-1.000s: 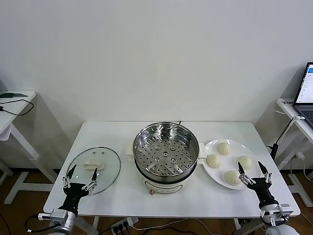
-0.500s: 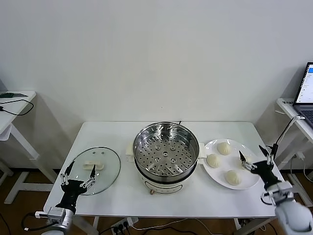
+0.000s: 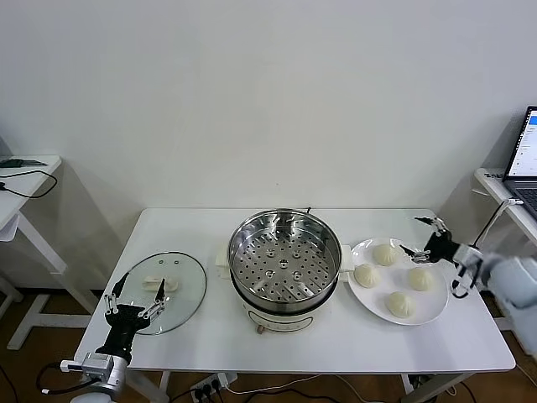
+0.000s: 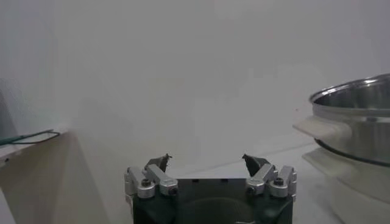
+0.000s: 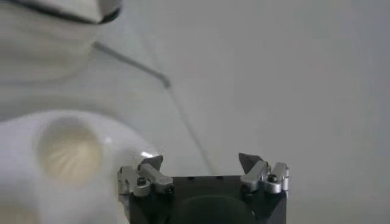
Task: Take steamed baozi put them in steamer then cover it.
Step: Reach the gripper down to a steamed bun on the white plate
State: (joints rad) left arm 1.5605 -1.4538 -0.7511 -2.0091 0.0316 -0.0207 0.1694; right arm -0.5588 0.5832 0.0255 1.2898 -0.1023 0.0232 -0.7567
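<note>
The steamer (image 3: pixel 284 267) is a shiny steel pot with a perforated tray, standing uncovered and empty at the table's middle; its rim also shows in the left wrist view (image 4: pixel 359 122). Several cream-white baozi lie on a white plate (image 3: pixel 436 309) to its right, one nearest the far rim (image 3: pixel 384 253). My right gripper (image 3: pixel 410 235) hovers open well above the plate's far right side, holding nothing. In the right wrist view, one baozi (image 5: pixel 69 152) lies off to the side of the open right gripper (image 5: pixel 201 159). My left gripper (image 3: pixel 138 292) stands open at the front left, over the glass lid (image 3: pixel 172 290).
The glass lid with its white handle lies flat on the table left of the steamer. A laptop (image 3: pixel 525 159) sits on a side table at the right, and another side table with a cable (image 3: pixel 25 180) stands at the left.
My right gripper rose from the table's front right edge and moved back over the plate's far side. The left gripper barely shifted.
</note>
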